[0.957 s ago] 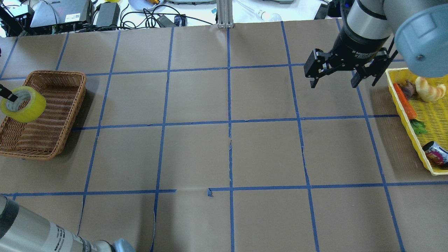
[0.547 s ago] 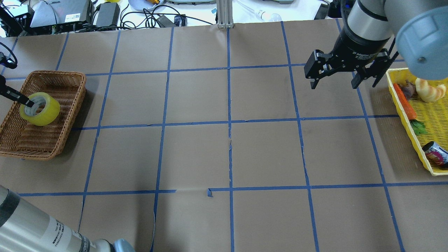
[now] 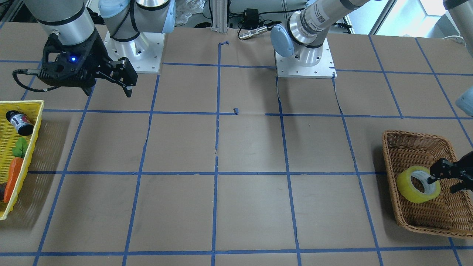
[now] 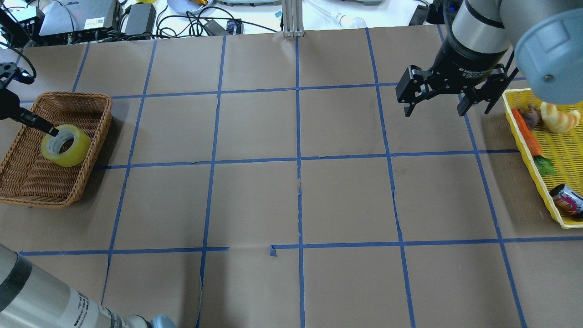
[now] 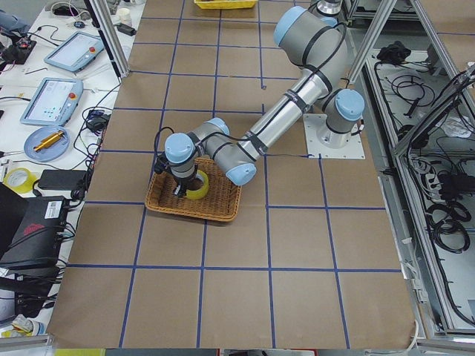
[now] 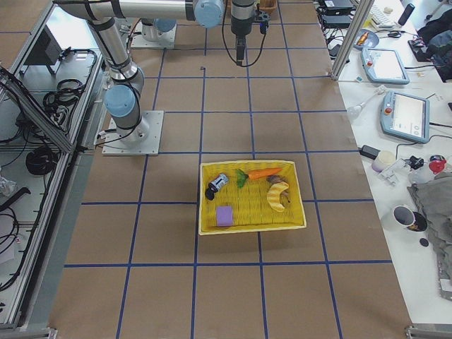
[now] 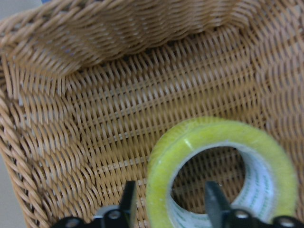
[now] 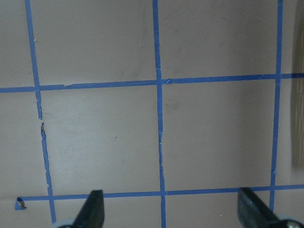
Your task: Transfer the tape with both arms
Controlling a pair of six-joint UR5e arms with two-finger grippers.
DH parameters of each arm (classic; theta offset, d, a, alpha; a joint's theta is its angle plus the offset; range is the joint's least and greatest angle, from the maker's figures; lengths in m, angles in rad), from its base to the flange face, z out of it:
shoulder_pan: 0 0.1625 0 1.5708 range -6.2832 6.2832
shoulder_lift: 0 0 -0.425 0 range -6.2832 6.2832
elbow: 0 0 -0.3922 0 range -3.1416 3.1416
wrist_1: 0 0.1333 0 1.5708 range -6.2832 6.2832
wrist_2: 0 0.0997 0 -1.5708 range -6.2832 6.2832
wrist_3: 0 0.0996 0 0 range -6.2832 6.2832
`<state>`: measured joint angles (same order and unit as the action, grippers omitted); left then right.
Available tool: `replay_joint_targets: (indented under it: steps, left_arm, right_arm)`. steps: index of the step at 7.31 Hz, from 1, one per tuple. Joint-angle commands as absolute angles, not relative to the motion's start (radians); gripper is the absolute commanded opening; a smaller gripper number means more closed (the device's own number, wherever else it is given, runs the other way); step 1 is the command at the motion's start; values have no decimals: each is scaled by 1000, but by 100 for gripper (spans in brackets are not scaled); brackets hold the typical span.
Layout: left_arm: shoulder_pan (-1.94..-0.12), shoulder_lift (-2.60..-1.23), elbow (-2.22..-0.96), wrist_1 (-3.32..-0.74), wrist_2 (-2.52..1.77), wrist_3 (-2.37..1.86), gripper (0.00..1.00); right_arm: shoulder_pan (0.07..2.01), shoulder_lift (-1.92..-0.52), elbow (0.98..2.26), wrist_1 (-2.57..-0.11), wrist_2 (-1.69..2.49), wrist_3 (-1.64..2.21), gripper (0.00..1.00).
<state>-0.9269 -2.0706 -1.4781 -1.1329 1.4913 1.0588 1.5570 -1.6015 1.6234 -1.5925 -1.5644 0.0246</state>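
1. Left wrist-mounted view: my left gripper (image 7: pixel 168 203) is opening to let go of the tape's wall, one finger in the core, one outside.
2. The tape rests on the floor of the wicker basket (image 4: pixel 27 184).
3. The hole faces up, leaning toward my left wrist.
4. My right gripper (image 4: pixel 433 110) is spread, empty, well apart by the yellow tray (image 4: pixel 545 187).
5. Judgement: release falls to the left arm alone.
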Motion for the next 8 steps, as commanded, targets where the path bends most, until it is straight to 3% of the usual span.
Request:
replay_joint_targets:
  steps: [1,3,5,6,8]
  left_arm:
    - [-1118,-1880,-1425,-1425,1535,754,77]
    - [-1384,-1760,-1425,-1477,1595,423,77]
    - [-1535,-1657,-1469,-1502,1586,231,82]
    - [-1592,-1605,-1495,-1512,1589,122,96]
    - [-1621,-1513,-1493,-1642,1586,-7,100]
  right_arm:
    - [1557,-1601,1623,-1592,-1565,25,100]
    - [1557,-1601,1624,-1592,-1565,25,100]
    - [1557,-1601,1624,-1594,-1565,25,100]
    - [1557,-1601,1623,-1594,-1565,25,100]
    - [1557,-1601,1623,-1594,-1565,25,100]
